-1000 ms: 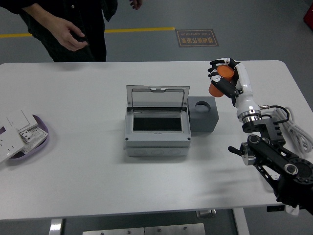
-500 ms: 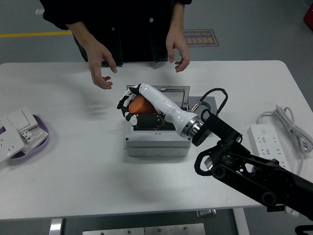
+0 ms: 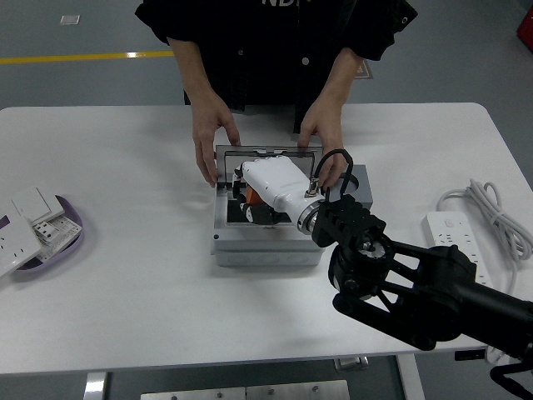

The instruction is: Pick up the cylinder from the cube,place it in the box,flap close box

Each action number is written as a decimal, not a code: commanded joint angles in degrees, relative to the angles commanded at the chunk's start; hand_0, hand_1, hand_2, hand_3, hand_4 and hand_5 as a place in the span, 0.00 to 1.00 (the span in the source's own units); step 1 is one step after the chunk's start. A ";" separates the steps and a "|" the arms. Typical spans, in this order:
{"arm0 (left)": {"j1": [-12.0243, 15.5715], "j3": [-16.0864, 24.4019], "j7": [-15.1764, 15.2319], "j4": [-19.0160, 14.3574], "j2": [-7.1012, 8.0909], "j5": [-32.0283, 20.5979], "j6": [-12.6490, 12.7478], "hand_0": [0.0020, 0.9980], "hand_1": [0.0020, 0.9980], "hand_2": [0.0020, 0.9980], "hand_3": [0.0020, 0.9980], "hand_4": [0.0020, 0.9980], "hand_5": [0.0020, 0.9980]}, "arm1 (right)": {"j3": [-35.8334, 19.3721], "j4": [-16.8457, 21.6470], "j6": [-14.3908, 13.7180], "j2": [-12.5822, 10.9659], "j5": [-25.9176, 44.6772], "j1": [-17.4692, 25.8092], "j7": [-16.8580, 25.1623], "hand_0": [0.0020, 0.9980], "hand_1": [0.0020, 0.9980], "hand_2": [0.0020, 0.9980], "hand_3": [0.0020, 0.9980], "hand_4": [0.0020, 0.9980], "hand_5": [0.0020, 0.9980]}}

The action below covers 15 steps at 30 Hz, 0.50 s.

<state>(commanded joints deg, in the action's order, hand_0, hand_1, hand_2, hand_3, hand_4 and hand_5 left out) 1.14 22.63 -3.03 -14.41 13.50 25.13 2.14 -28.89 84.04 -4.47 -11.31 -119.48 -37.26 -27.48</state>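
At the table's left edge you see a purple tray (image 3: pixel 73 236) with white switch plates (image 3: pixel 27 223). Near the middle sits the grey box (image 3: pixel 266 247), lid (image 3: pixel 268 163) upright. A person at the far edge holds the lid's two sides, one hand (image 3: pixel 211 142) left, the other (image 3: pixel 325 142) right. Your right hand (image 3: pixel 256 200) reaches down into the box, fingers curled around the orange cylinder (image 3: pixel 252 197), which is inside the opening. The cube (image 3: pixel 360 183) is just right of the box, mostly hidden. A power strip (image 3: pixel 462 236) lies by the right edge.
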 joint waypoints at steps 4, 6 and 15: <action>-0.06 -0.06 0.00 -0.02 0.00 0.00 -0.02 0.59 0.63 0.62 0.64 0.70 0.22 | 0.79 -1.26 -0.29 0.34 -0.64 -0.09 0.59 0.29 0.37 0.41 0.40 0.01 0.00; -0.08 -0.11 0.00 -0.02 0.02 -0.01 -0.02 0.59 0.63 0.62 0.64 0.70 0.22 | 1.18 -2.08 -0.41 0.48 -0.21 -0.16 0.95 0.29 0.37 0.41 0.40 0.01 0.00; -0.10 -0.17 -0.02 -0.02 0.05 0.00 -0.02 0.59 0.63 0.62 0.64 0.70 0.22 | 2.03 -5.27 -1.32 0.45 2.37 -0.31 2.97 0.67 0.62 0.59 0.62 0.47 0.04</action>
<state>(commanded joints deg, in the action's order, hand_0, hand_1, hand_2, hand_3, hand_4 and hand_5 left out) 1.04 22.46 -3.04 -14.42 13.55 25.13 2.12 -26.86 78.77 -5.79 -10.86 -117.10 -37.57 -24.51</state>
